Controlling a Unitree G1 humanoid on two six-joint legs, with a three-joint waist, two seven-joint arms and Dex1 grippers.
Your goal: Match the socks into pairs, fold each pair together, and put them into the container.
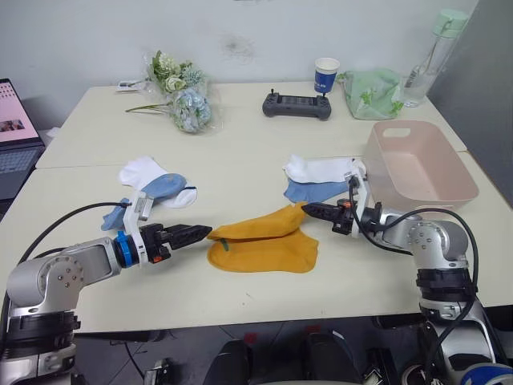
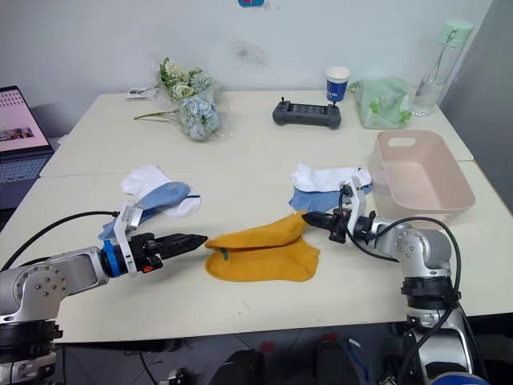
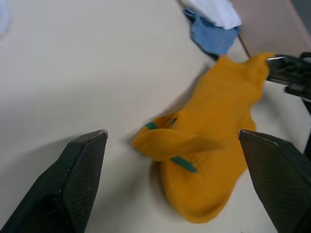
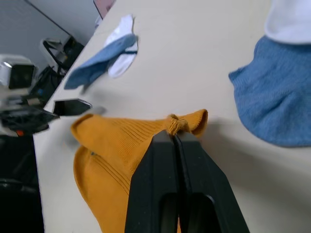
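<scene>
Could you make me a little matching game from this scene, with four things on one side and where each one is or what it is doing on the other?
Things:
1. right gripper
2. left gripper
3. pink basket
4. mustard socks

States:
A. open, just short of the mustard socks' toe end
B. lying stacked in the middle of the table
C. shut on the cuff end of the upper mustard sock
D. standing at the table's right side, nothing inside

Pairs: 1-C, 2-A, 3-D, 4-B
</scene>
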